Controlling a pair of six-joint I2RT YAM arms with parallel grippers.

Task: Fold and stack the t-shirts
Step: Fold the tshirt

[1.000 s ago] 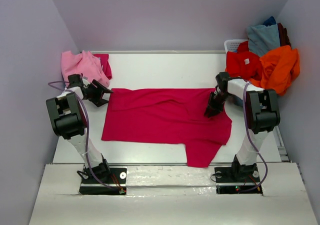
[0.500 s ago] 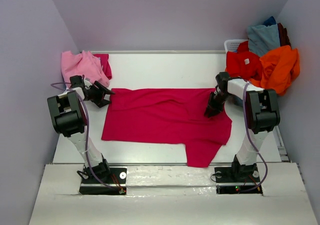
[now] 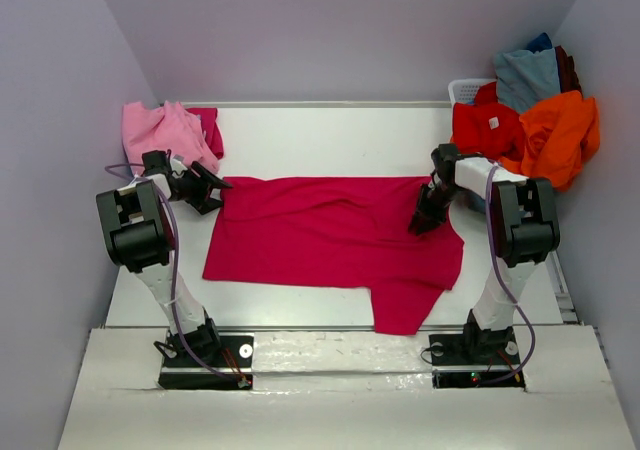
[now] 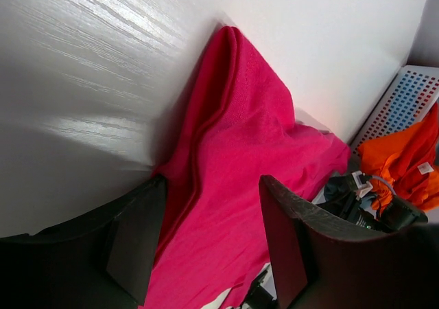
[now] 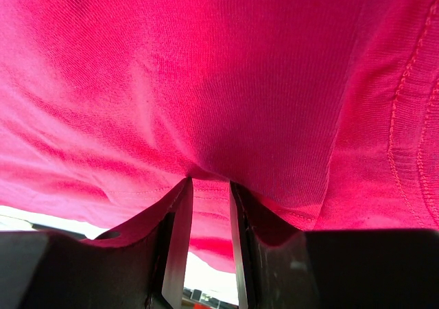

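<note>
A crimson-magenta t-shirt (image 3: 330, 238) lies spread across the middle of the table, one sleeve pointing to the near edge. My left gripper (image 3: 207, 190) is open at the shirt's far left corner. In the left wrist view that gripper (image 4: 209, 247) has the shirt's folded edge (image 4: 240, 137) running down between its spread fingers, not gripped. My right gripper (image 3: 424, 220) rests on the shirt's right side. Up close, the right gripper (image 5: 206, 185) is narrowed on a pucker of the crimson cloth (image 5: 226, 82), which leaves both fingers uncovered.
A light pink t-shirt (image 3: 163, 130) and a darker magenta one (image 3: 208, 125) lie at the back left. A white basket (image 3: 466, 90) at the back right holds red (image 3: 485, 125), orange (image 3: 560, 135) and grey-blue (image 3: 525, 75) t-shirts. Walls close in both sides.
My left arm has shifted slightly to the right, its gripper staying open by the shirt's corner. The right arm and the shirt have not moved.
</note>
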